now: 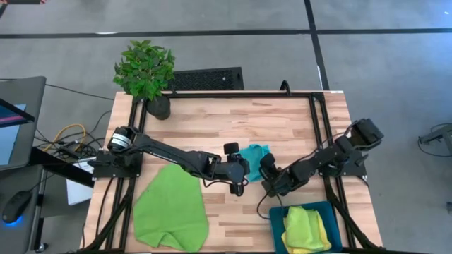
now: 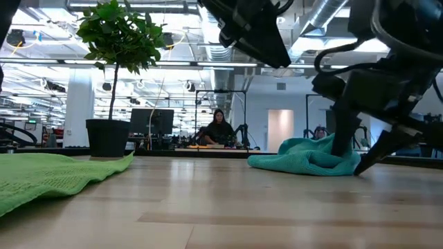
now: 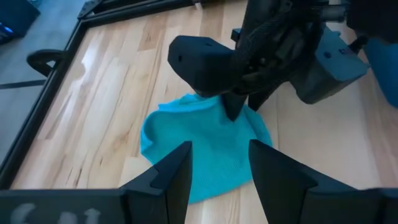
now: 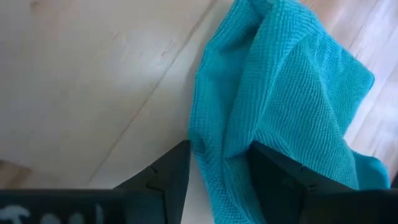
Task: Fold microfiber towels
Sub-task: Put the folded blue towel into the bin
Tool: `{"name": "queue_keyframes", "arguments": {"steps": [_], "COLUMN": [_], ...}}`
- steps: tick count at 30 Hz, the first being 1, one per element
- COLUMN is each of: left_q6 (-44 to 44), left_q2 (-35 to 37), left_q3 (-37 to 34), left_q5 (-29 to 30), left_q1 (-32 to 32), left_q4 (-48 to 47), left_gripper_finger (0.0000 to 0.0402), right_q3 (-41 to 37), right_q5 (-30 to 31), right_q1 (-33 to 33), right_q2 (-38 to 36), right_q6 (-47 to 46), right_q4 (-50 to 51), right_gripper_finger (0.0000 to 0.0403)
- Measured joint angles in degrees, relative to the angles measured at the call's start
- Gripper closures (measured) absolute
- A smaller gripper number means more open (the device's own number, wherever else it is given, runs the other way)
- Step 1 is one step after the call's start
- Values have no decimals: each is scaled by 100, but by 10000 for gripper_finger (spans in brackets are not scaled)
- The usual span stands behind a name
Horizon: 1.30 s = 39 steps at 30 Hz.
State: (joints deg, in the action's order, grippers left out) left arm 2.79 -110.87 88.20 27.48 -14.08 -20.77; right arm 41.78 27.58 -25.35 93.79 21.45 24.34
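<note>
Landmark: the turquoise towel (image 1: pixel 256 153) lay bunched near the middle of the wooden table (image 1: pixel 282 120), and every place below is told from it.
Right gripper (image 4: pixel 217 171): it was down at the towel's edge nearest the blue bin, with its fingers parted and a fold of cloth between them; I judged this a pinch being set, not yet a firm hold.
Left gripper (image 3: pixel 219 168): it hovered just beside the towel on the side toward the big green towel, its fingers apart and empty, pointing at the cloth.
Nearer arm: the right one was touching the cloth; the left one was close but clear of it.
Towel's lie: crumpled, no clear long axis.
Green towel (image 1: pixel 171 209): it was spread loosely, well apart.
Blue bin (image 1: pixel 278 219): it stood near the towel and held a green towel and a yellow towel (image 1: pixel 306 230), stacked.
</note>
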Motion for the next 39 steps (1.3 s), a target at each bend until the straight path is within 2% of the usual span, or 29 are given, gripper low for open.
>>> {"name": "queue_keyframes", "arguments": {"steps": [6, 9, 12, 17, 20, 27, 39], "left_q6": [31, 142, 272, 499, 603, 922, 1043], "left_q2": [0, 0, 0, 0, 0, 0, -2], "left_q3": [0, 0, 0, 0, 0, 0, 0], "left_q5": [-3, -6, -5, -10, -4, -1, 244], "left_q1": [-3, -12, -40, -172, -272, -532, -893], "left_q4": [0, -56, -154, -246, -246, -270, -268], "left_gripper_finger": [251, 251, 251, 251, 251, 251, 251], "right_q3": [17, 5, -2, -5, 19, 396, 923], "right_q5": [47, 28, -78, -224, -283, -671, -1132], "right_q1": [138, 139, 147, 139, 112, -131, -1051], "right_q2": [179, 158, 138, 145, 76, -456, -1699], "right_q6": [-238, -515, -1138, -1999, -2286, -3084, -4203], "right_q4": [-40, -41, -26, 4, 63, 1011, 2160], "right_gripper_finger": [218, 240, 285, 385, 386, 395, 400]}}
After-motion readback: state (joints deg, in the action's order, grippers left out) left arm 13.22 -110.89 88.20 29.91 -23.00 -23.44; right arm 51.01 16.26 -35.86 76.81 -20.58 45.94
